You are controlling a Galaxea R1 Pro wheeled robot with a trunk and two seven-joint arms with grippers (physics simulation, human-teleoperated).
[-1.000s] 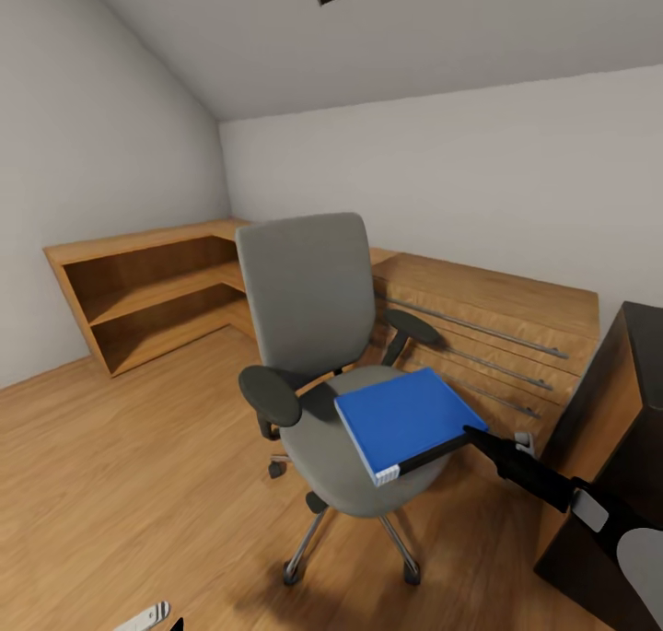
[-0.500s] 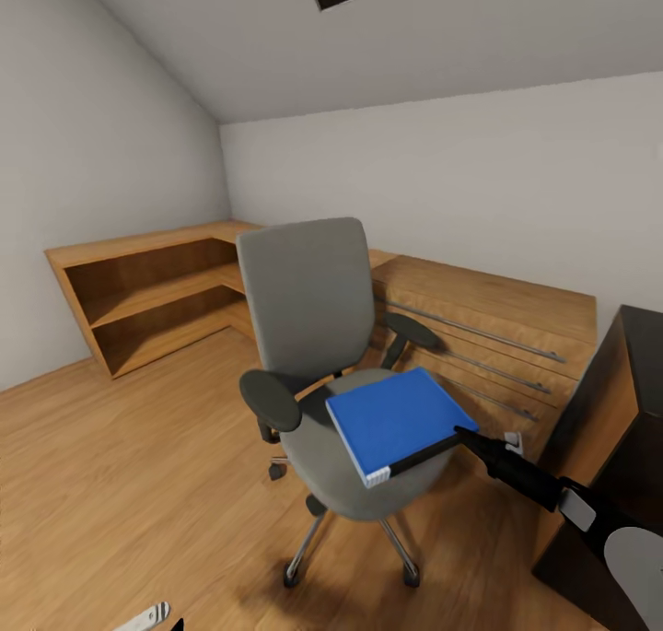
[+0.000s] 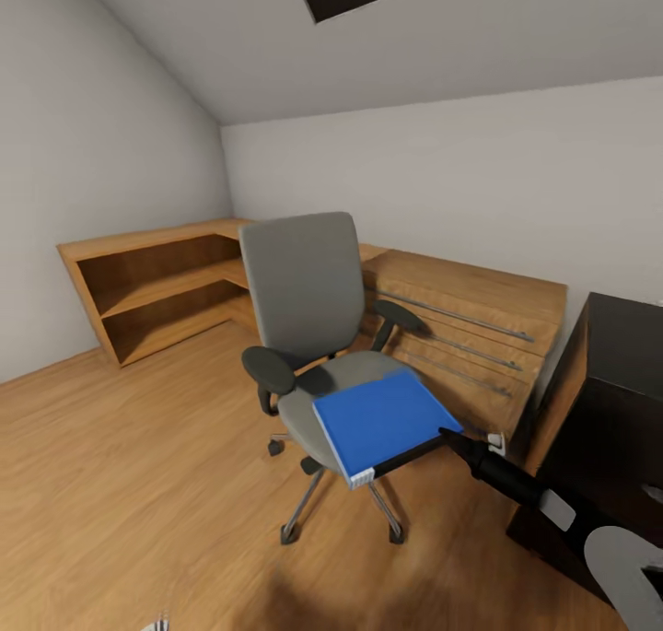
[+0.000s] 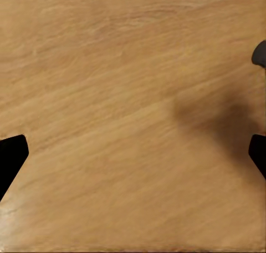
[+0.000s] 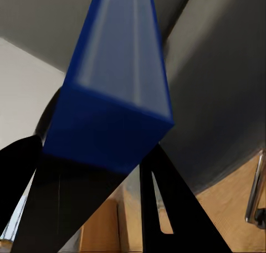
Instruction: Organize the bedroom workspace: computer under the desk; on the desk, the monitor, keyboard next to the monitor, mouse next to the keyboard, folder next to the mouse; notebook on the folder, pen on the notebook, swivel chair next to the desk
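The grey swivel chair stands mid-room on the wooden floor. A bright blue folder lies over the front of its seat, one corner jutting past the seat edge. My right gripper is shut on the folder's near-right corner. In the right wrist view the folder runs out from between the black fingers of the gripper, with the grey seat behind. The black desk shows at the right edge. My left gripper hangs open over bare floor.
Light wooden low cabinets line the left wall and corner. A wooden drawer unit with long metal handles stands behind the chair. Open floor lies left of the chair, and its castor base spreads below the seat.
The whole head view has shifted, so the camera has moved. The folder, held in my right gripper, now overhangs the seat's front a little more.
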